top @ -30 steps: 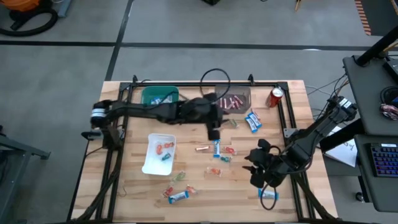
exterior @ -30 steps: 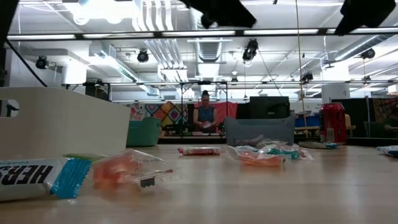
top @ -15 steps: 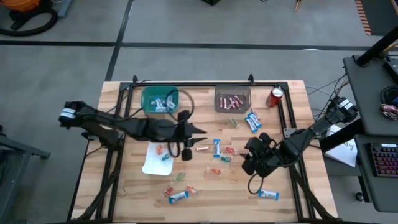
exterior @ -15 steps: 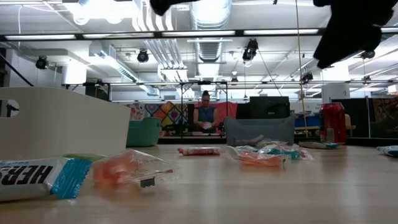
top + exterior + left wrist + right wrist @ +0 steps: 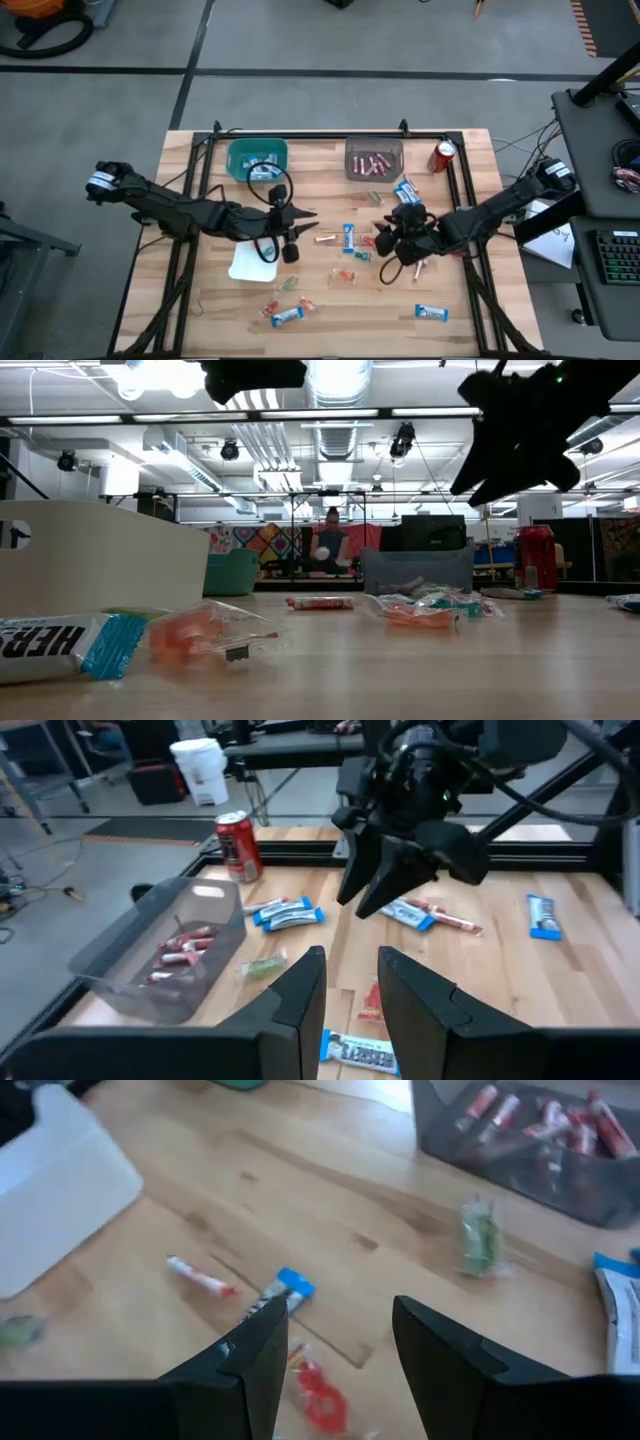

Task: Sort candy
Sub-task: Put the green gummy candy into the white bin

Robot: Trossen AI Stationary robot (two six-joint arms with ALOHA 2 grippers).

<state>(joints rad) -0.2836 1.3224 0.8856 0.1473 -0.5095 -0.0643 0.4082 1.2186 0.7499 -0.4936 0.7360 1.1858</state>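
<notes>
Both arms have moved since the earlier frames: the left gripper [image 5: 308, 213] now sits left of centre, empty, its fingers [image 5: 300, 995] a narrow gap apart, and the right gripper [image 5: 383, 232] right of centre, spread wide and empty. Candy [image 5: 347, 237] lies scattered mid-table; pink sticks [image 5: 372, 162] fill the grey bin [image 5: 374, 145] at upper centre, blue bars the green bin [image 5: 242, 150].

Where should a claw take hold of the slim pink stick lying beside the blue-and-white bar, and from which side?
Grip the pink stick at its middle, from straight above, closing across its narrow width. It lies flat on the table, long and thin, with bare wood along both long sides.
</notes>
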